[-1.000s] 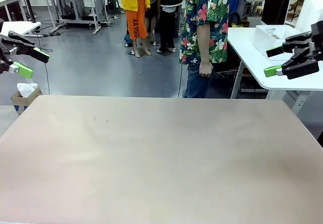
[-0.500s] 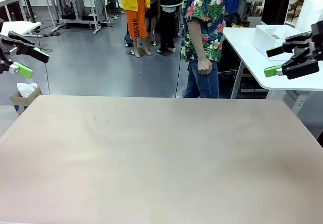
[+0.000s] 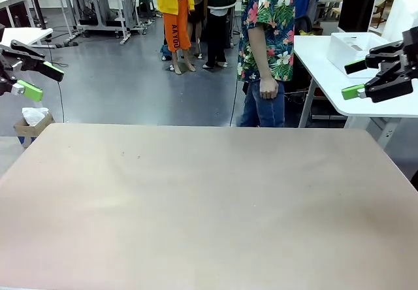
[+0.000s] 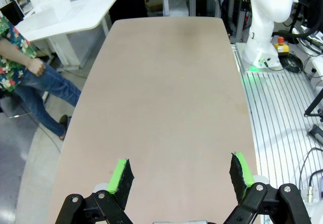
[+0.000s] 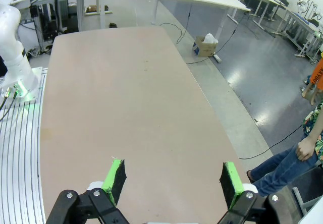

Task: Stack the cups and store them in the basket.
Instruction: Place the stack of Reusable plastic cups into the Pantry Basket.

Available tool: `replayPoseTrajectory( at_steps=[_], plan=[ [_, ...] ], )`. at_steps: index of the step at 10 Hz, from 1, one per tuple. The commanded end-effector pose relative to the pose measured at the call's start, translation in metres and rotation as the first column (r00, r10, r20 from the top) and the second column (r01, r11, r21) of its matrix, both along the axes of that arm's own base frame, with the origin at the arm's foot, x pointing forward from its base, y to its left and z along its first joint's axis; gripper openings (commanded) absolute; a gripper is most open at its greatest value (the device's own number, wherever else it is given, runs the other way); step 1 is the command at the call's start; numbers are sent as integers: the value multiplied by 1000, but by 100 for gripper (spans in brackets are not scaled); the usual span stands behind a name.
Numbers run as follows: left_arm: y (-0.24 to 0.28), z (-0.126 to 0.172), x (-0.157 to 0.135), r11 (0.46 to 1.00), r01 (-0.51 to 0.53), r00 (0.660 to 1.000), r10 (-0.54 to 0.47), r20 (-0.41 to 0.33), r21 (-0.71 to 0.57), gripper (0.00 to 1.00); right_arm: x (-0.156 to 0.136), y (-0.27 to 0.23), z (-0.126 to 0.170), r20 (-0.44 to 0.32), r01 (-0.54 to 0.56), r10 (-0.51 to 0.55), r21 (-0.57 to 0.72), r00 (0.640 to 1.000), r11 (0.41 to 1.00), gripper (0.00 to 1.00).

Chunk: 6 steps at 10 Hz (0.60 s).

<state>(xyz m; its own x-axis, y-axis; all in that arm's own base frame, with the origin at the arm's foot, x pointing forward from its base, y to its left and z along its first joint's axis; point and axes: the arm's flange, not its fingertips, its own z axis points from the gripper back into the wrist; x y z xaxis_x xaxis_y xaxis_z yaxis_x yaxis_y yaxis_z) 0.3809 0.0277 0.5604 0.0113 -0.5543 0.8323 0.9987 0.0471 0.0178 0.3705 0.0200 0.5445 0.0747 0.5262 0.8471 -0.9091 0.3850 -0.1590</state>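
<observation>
A: Where are your claws right now?

B: Your left claw (image 3: pixel 29 80) hangs high at the left edge of the front view, above the floor off the far-left corner of the bench (image 3: pixel 209 205). Its two green pads are spread wide apart, gripping nothing. From its own wrist camera you see the left claw (image 4: pixel 180 176) parted over the tan bench (image 4: pixel 166 108), with the bare surface running away between the fingers (image 4: pixel 122 175).

A: And the right one?

B: Your right claw (image 3: pixel 354 80) sits high at the right edge, in front of a white side table (image 3: pixel 313 61), also released with the pads well apart. Its wrist view shows the right claw (image 5: pixel 171 182) spread over the bench (image 5: pixel 126 108), holding nothing.

A: The cups and the basket?

B: You cannot place them from these views; the bench top in front of you is bare. A white box (image 3: pixel 353 48) rests on the side table behind the right claw, too far off to tell what it is.

A: The person?

B: A person in a floral shirt (image 3: pixel 268 22) and jeans stands beyond the far edge of the bench, one hand (image 3: pixel 268 89) hanging at the hip, apart from both claws.
</observation>
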Motion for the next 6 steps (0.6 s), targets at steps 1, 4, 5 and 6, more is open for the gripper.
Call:
replayPoseTrajectory(
  at_steps=[1, 4, 5, 6],
  plan=[
    [-1, 3, -1, 1000, -7, 1000, 7, -8, -18, 100, 2, 2, 0, -2, 5, -5, 25, 1000, 1000, 100],
    [-1, 3, -1, 1000, -7, 1000, 7, -8, -18, 100, 2, 2, 0, -2, 5, -5, 25, 1000, 1000, 100],
    [-1, 3, -1, 1000, -7, 1000, 7, -8, -18, 100, 2, 2, 0, -2, 5, -5, 25, 1000, 1000, 100],
    [-1, 3, -1, 1000, -7, 1000, 7, -8, -18, 100, 2, 2, 0, -2, 5, -5, 25, 1000, 1000, 100]
  ],
)
